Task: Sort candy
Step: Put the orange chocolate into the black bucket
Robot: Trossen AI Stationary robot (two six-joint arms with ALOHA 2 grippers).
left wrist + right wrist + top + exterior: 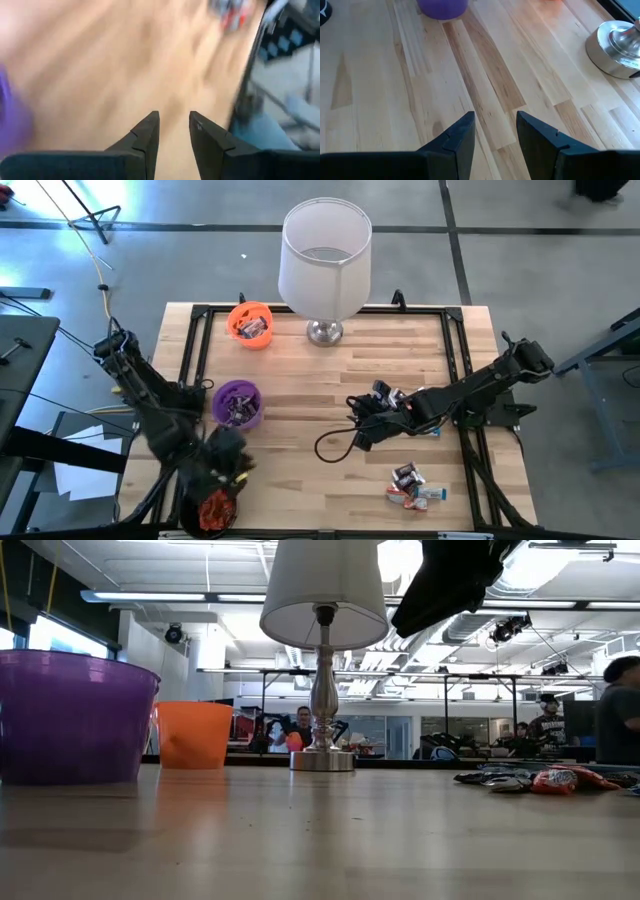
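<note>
The left gripper [174, 131] hangs over the table's [330, 385] front left corner, just above a black cup [214, 511] of orange-red candy, its fingers parted with nothing between them. The right gripper [495, 131] sits near the table's middle, released and empty. Loose candy [414, 485] lies near the front right corner. A purple cup [238, 403] near the left edge and an orange cup [250, 324] at the back left corner also hold sweets. A lamp [324, 265] stands at the back edge.

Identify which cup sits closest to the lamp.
The orange cup, at the table's far edge beside the lamp; the purple cup sits farther away.
</note>
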